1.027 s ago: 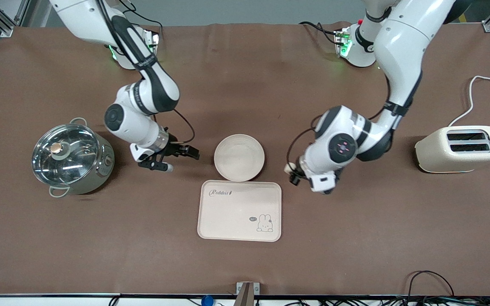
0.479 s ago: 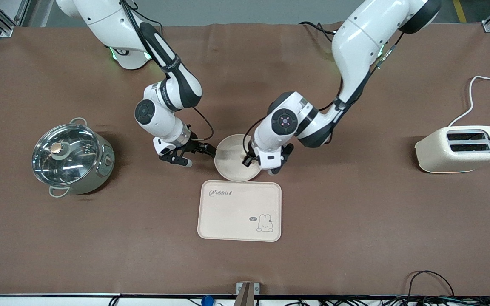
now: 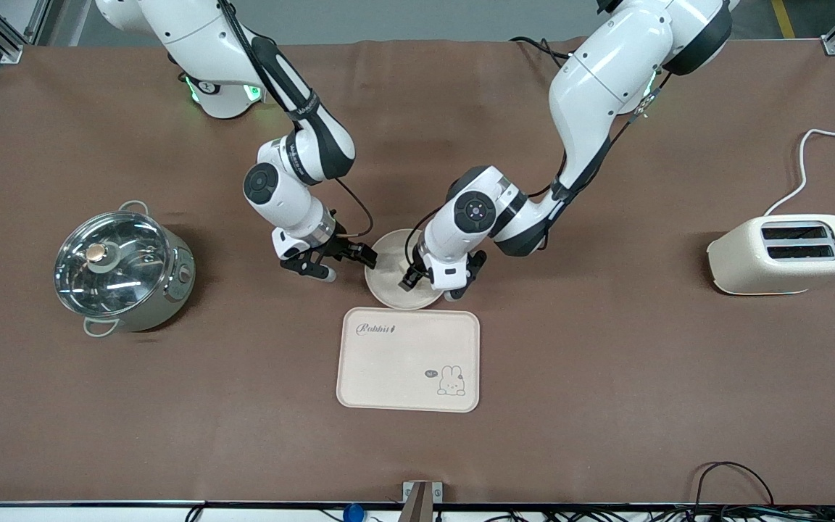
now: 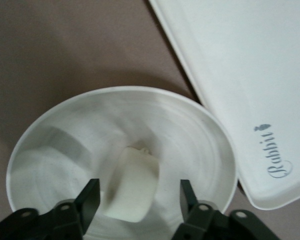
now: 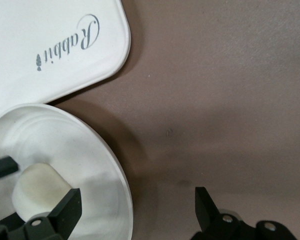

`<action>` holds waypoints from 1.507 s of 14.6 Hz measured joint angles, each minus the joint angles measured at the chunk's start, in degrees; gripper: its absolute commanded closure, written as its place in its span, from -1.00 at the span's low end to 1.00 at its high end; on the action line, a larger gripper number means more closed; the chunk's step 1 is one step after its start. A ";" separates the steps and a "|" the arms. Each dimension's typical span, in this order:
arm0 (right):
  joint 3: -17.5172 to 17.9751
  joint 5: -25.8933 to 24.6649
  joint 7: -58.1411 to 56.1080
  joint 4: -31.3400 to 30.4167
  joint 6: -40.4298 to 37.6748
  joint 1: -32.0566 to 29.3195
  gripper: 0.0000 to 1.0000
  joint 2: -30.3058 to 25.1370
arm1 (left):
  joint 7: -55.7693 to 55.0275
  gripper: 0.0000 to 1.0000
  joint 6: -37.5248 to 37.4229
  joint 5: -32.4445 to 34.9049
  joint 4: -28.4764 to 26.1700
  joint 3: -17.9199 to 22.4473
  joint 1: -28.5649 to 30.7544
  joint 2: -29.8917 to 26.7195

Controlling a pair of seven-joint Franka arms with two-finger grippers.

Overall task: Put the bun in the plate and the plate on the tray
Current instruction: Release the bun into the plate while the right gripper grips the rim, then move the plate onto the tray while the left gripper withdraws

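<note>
The round cream plate [image 3: 387, 281] sits on the table, just farther from the front camera than the Rabbit tray [image 3: 408, 359]. The pale bun [image 4: 132, 185] lies in the plate [image 4: 180, 125]; in the front view the left hand hides it. My left gripper [image 3: 433, 285] is low over the plate, open, with its fingers [image 4: 90, 197] either side of the bun and a gap on each side. My right gripper [image 3: 347, 266] is open and straddles the plate's rim [image 5: 124, 192] on the side toward the right arm's end. The bun [image 5: 40, 187] and the tray [image 5: 40, 30] also show in the right wrist view.
A steel pot with a glass lid [image 3: 124, 272] stands toward the right arm's end of the table. A cream toaster [image 3: 783, 254] with a white cord stands toward the left arm's end. The tray [image 4: 240, 60] holds nothing.
Both arms swung in to the plate. My left gripper carried the bun from the table to over the plate and now stands open around it. My right gripper moved to the plate's rim.
</note>
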 measured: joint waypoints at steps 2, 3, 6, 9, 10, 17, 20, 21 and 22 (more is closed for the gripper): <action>0.01 0.00 0.22 0.01 0.05 0.71 -0.06 0.07 | 0.16 -1.00 -0.71 0.81 0.85 0.19 0.30 -0.96; 0.00 0.00 0.29 0.02 0.16 1.00 0.20 0.07 | 0.22 -1.00 -2.45 1.73 1.42 0.34 0.75 -2.25; -0.01 0.00 0.42 0.07 0.28 1.25 0.24 0.07 | 3.71 -1.00 -11.74 3.77 2.71 0.45 4.11 -9.68; -0.06 0.01 0.45 0.07 0.28 1.27 0.24 0.10 | 19.98 -1.00 -23.95 4.95 2.97 0.62 10.28 -19.39; -0.08 0.01 0.46 0.07 0.30 1.28 0.24 0.16 | 27.03 -1.00 -27.60 4.98 2.96 0.70 13.07 -22.38; -0.09 0.01 0.46 0.06 2.21 1.76 0.99 1.40 | 68.58 -1.00 -46.66 5.03 3.55 0.97 29.70 -35.88; -0.05 0.01 0.47 0.07 2.84 2.27 0.99 1.66 | 77.16 -1.00 -52.06 4.99 4.55 0.98 33.51 -39.68; -0.05 0.01 0.47 0.07 3.04 2.29 0.99 1.68 | 79.08 -1.00 -53.34 4.97 4.59 1.02 34.35 -40.87; -0.08 0.01 0.47 0.07 3.12 2.29 0.99 1.68 | 80.65 -1.00 -54.27 4.84 4.58 1.16 34.80 -41.96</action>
